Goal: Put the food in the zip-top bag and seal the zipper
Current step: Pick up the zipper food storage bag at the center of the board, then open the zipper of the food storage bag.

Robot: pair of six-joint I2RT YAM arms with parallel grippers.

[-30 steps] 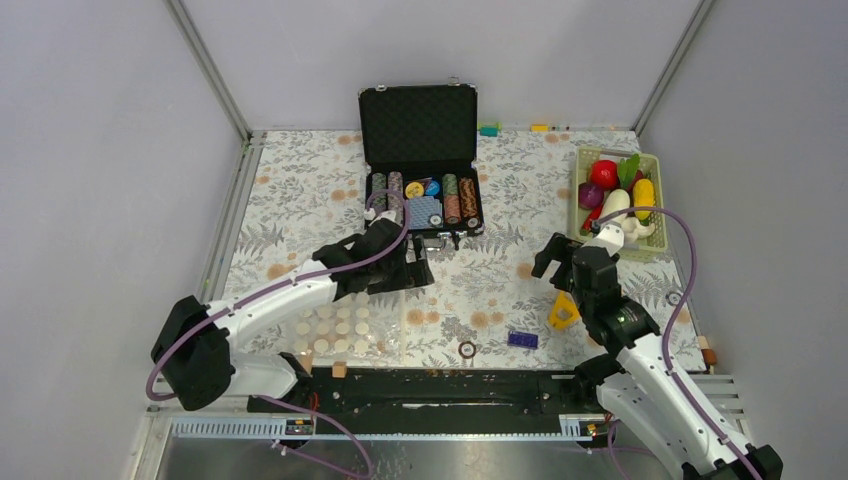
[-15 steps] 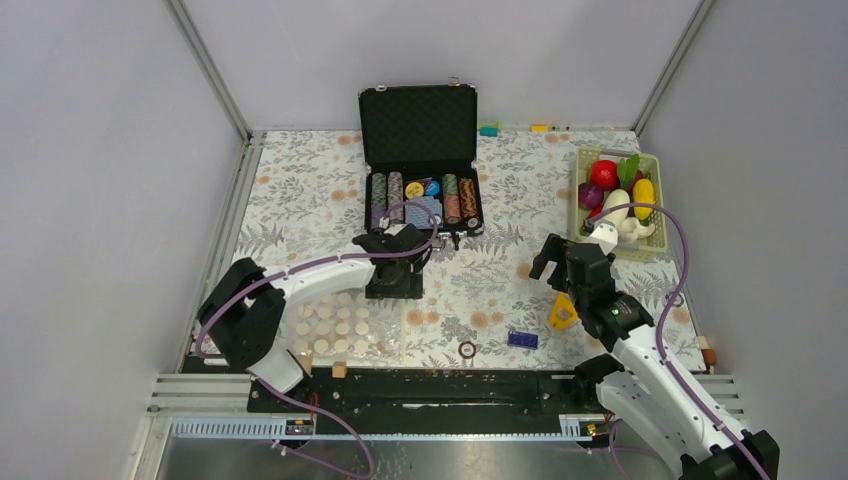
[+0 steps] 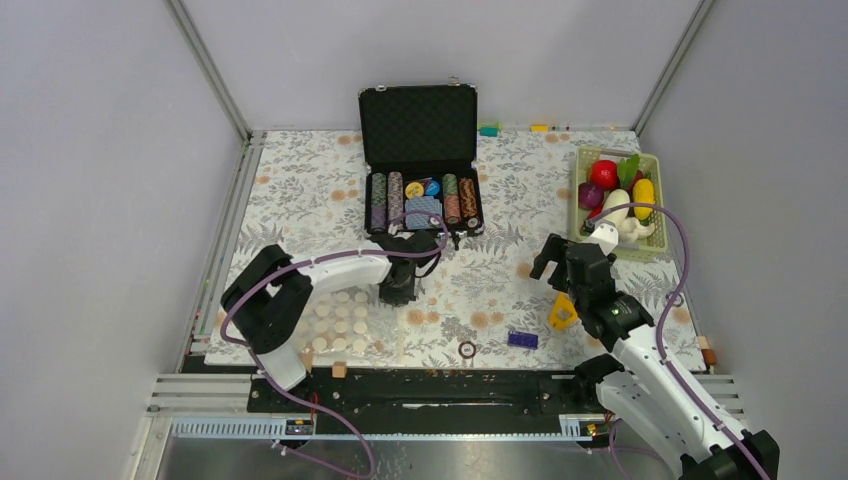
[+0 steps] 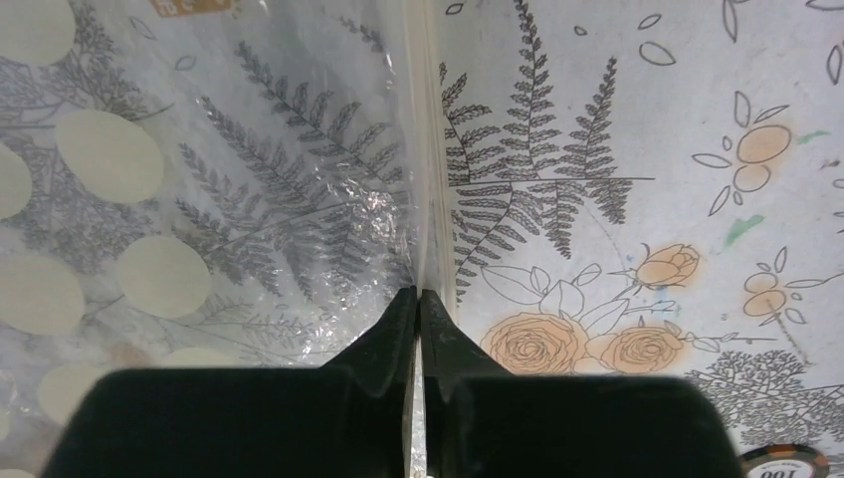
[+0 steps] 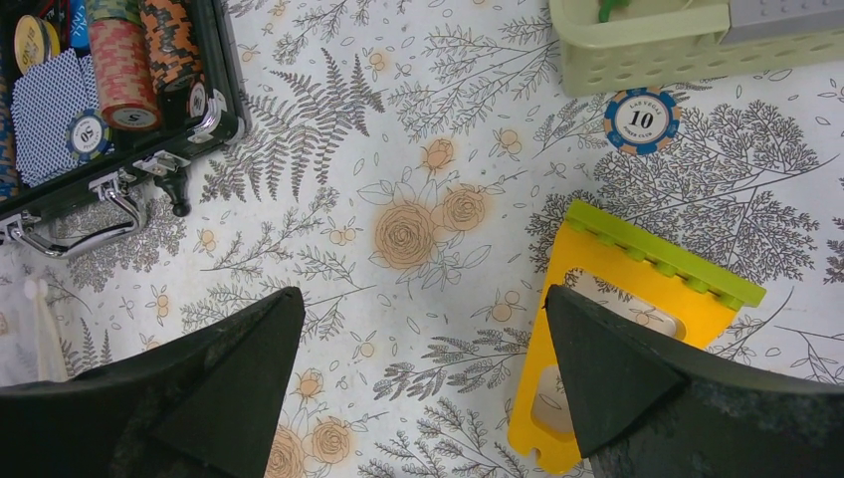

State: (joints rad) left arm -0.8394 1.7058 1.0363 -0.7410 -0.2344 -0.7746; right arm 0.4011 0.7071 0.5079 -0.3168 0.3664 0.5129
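The zip-top bag lies flat on the table in front of the left arm, and pale round dots show through it. The left tool is down at the bag's right edge. Its two fingers are pressed together on that thin edge, so it is pinching the bag. A whitish strip runs along this edge away from the fingers. It may be the zipper, but I cannot be sure. The bag looks very thin, soft and light. It is shiny and crinkly, so I think it will flop, fold and slide if it is pulled from the middle. The best place to hold it is the edge strip, which looks a bit thicker and stiffer than the rest. One lip needs to be lifted to make the mouth open. The food is all in the pale green basket at the far right of the table, well apart from the bag. The pieces look like hard, smooth, light plastic. The round red one could roll or pop out of a pinch, so it is best taken across its middle. The long white one is easier to take across its narrow side. The right tool hangs over the table near the basket with its fingers wide apart and nothing in them. A yellow block lies on the table below it.
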